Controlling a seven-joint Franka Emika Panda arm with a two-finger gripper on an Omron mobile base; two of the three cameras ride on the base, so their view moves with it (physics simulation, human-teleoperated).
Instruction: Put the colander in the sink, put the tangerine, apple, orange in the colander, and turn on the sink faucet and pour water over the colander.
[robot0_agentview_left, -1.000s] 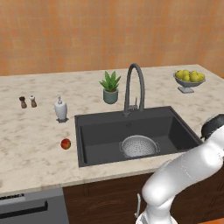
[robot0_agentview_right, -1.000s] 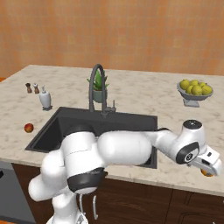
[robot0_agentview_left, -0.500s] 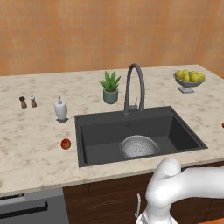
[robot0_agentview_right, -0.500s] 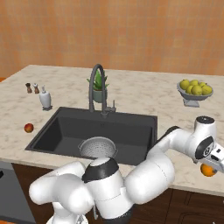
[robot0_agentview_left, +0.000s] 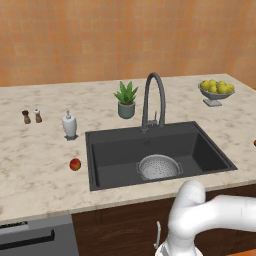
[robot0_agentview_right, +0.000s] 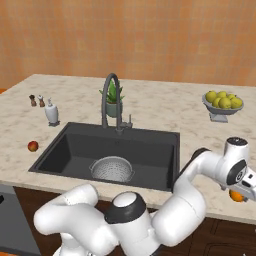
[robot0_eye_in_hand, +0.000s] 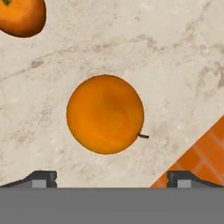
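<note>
Your arm has swung further right since the earlier frames: the white forearm that crossed in front of the sink now reaches out past its right end, and the gripper (robot0_agentview_right: 248, 186) hangs over the counter edge right above a round orange fruit (robot0_eye_in_hand: 105, 114). In the hand view that fruit sits between the two dark fingertips (robot0_eye_in_hand: 41, 177), which stand as wide apart as they go and hold nothing. A second orange fruit (robot0_eye_in_hand: 21, 15) peeks in at the top left corner of that view; you can't tell which one is the tangerine.

Nothing else has budged. The round silver pierced colander (robot0_agentview_left: 159, 166) sits in the dark charcoal rectangular sink (robot0_agentview_left: 120, 145), near the front wall. The small red apple (robot0_agentview_left: 75, 164) lies on the beige marbled counter (robot0_agentview_left: 40, 170) just left of the basin. The tall dark gooseneck faucet (robot0_agentview_left: 152, 100) stands behind the sink, with a potted green plant (robot0_agentview_left: 126, 100) beside it, a white soap bottle (robot0_agentview_left: 69, 125) further left, and a grey footed bowl of lemons (robot0_agentview_left: 216, 90) far right.
</note>
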